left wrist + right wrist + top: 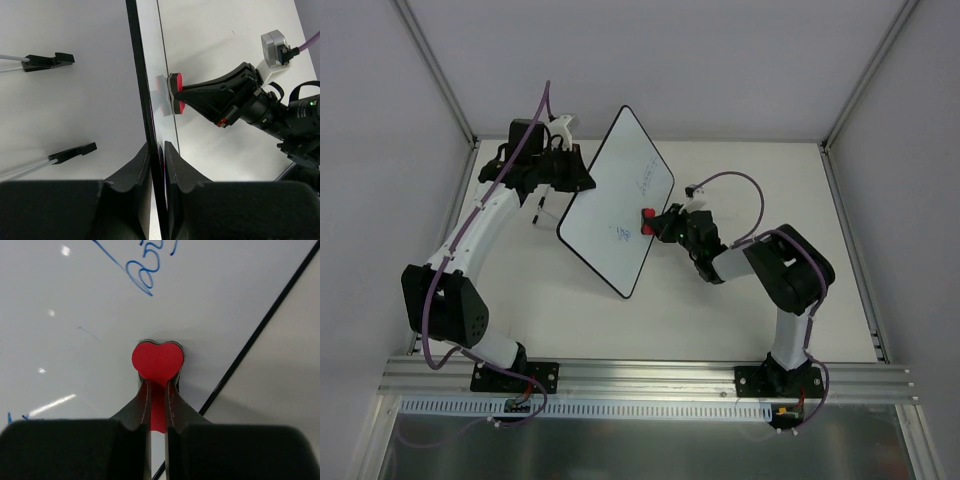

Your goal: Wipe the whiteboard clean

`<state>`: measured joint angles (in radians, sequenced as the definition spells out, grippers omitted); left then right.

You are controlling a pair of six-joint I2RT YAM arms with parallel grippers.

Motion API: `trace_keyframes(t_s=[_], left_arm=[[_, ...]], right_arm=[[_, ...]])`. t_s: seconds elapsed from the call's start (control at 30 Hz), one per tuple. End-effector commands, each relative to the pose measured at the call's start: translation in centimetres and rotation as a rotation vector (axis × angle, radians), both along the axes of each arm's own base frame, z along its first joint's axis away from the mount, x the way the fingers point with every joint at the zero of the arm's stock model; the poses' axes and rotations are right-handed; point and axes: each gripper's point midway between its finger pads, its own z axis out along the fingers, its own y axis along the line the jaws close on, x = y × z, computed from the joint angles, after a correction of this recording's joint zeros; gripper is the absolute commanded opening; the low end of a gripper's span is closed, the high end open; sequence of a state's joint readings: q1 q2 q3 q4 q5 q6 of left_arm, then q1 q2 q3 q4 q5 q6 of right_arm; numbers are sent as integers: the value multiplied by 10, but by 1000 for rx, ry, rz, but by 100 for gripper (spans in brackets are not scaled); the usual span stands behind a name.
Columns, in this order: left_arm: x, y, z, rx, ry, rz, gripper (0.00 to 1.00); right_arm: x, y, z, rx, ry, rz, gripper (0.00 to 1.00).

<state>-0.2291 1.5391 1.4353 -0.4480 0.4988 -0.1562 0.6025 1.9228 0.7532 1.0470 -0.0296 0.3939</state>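
Note:
The whiteboard (pixel 610 205) stands tilted on its edge in the middle of the table, with blue handwriting (pixel 621 234) on its face. My left gripper (pixel 582 180) is shut on the board's left rim (pixel 150 125), seen edge-on in the left wrist view. My right gripper (pixel 656 222) is shut on the small red eraser (pixel 647 220) and presses it flat against the board's face. In the right wrist view the eraser (pixel 157 362) sits just below a blue scribble (pixel 145 270), near the board's black rim (pixel 265 320). The eraser also shows in the left wrist view (pixel 175 94).
Two black marker-like pieces (pixel 47 61) (pixel 72 152) lie on the table behind the board. Grey enclosure walls (pixel 380 90) stand left, right and back. The aluminium rail (pixel 650 380) with both arm bases runs along the near edge.

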Motion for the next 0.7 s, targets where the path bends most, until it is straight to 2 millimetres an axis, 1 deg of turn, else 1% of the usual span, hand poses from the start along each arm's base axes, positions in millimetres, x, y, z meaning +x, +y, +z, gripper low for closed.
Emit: trace_keyframes(t_s=[0.0, 0.03, 0.1, 0.13, 0.17, 0.2, 0.23, 0.3, 0.33, 0.4, 0.5, 0.57, 0.6, 0.67], left_arm=[[-36, -35, 3, -63, 32, -202, 0], [-36, -35, 4, -65, 31, -201, 0], [-36, -35, 4, -66, 34, -201, 0], [-36, -35, 3, -65, 34, -200, 0], [-35, -35, 4, -65, 31, -201, 0], [-36, -35, 4, -64, 32, -199, 0], [-36, -35, 4, -65, 33, -198, 0], [-35, -35, 3, -64, 34, -197, 0], [-35, -35, 4, -64, 34, -195, 0], [-35, -34, 2, -62, 36, -194, 0], [-36, -34, 1, -61, 41, -192, 0], [-36, -34, -1, -58, 43, -190, 0], [-36, -34, -2, -57, 45, -191, 0], [-36, -34, -2, -57, 46, -190, 0]], right_arm=[[-50, 73, 41, 35, -81, 267, 0], [-61, 85, 51, 47, -103, 300, 0], [-71, 99, 65, 65, -128, 330, 0], [-80, 108, 74, 78, -144, 354, 0], [-84, 115, 83, 91, -162, 368, 0], [-87, 119, 88, 98, -169, 378, 0], [-95, 126, 94, 104, -184, 405, 0], [-101, 133, 108, 123, -212, 427, 0], [-107, 137, 112, 125, -220, 445, 0], [-112, 140, 119, 130, -240, 462, 0], [-112, 140, 119, 121, -247, 460, 0], [-111, 138, 113, 104, -244, 451, 0], [-111, 137, 110, 95, -243, 451, 0], [-108, 133, 96, 77, -218, 429, 0]])
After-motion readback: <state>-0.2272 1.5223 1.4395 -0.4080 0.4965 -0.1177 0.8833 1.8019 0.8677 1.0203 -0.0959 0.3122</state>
